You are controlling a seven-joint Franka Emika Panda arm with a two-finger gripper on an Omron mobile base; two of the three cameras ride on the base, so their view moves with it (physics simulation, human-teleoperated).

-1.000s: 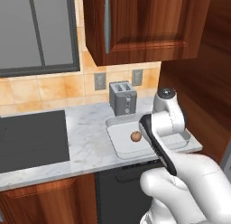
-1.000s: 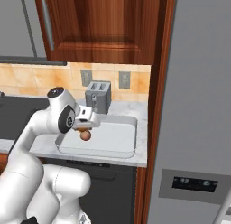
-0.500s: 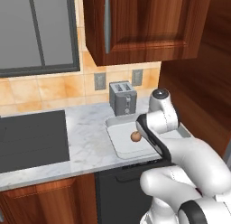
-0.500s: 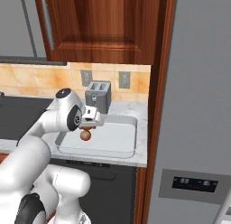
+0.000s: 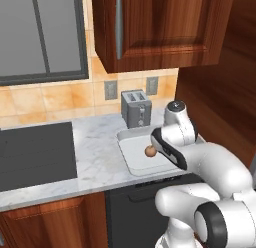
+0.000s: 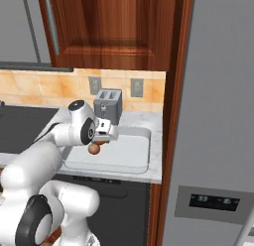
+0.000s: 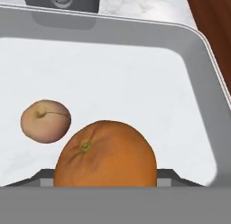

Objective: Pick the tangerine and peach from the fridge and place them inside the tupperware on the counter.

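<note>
While over the tupperware (image 7: 198,42), fingers (image 6: 98,142) clasp the tangerine (image 7: 106,155).

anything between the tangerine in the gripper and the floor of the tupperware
Nothing visible does. The tangerine hangs at the gripper over the open tupperware. The bare white floor lies below it. The peach already lies on that floor, off to one side in the hand view, apart from the tangerine.

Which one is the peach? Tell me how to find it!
Find the grey toaster on the marble counter. In front of it sits a wide white tupperware, and the peach lies inside. It's pale pinkish; the tangerine at the hand is deep orange.
</note>
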